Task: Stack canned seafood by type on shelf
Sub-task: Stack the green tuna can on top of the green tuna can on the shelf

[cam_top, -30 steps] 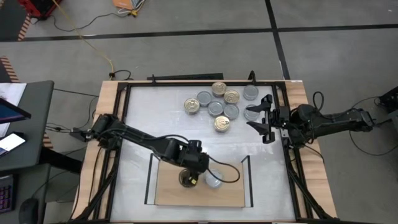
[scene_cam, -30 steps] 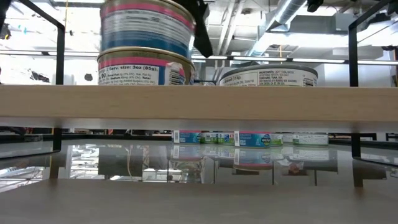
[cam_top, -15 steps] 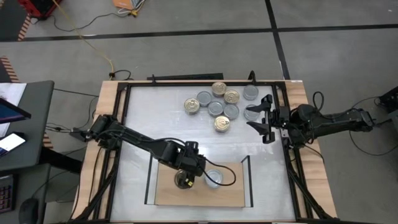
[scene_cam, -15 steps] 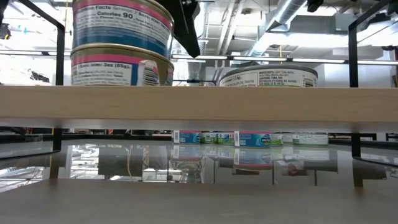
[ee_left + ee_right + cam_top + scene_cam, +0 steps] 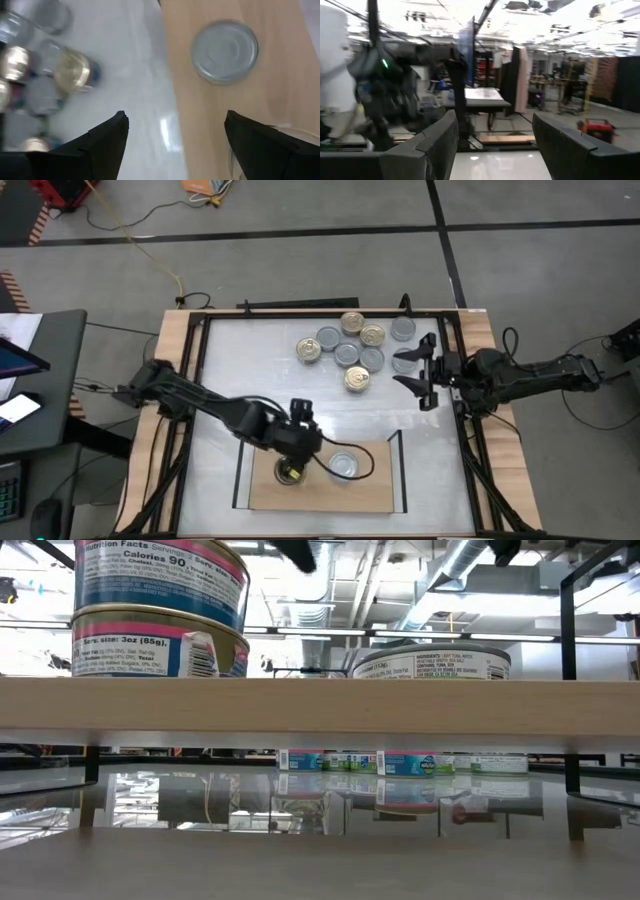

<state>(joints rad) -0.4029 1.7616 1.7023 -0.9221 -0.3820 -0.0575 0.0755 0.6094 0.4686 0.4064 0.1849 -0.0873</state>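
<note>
Light wooden shelf: two stacked gold-lidded round tins, one silver-lidded tin. Left hand wide, empty, above stack. Right hand parted, empty, desk edge.

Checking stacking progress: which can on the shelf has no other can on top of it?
The silver-lidded can on the shelf, toward its right end. It stands alone; the two-can stack with pink-and-blue labels sits to its left.

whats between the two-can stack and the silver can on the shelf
Nothing: in the low view, bare shelf board separates the stacked cans from the silver-lidded can. The high view shows the same gap.
</note>
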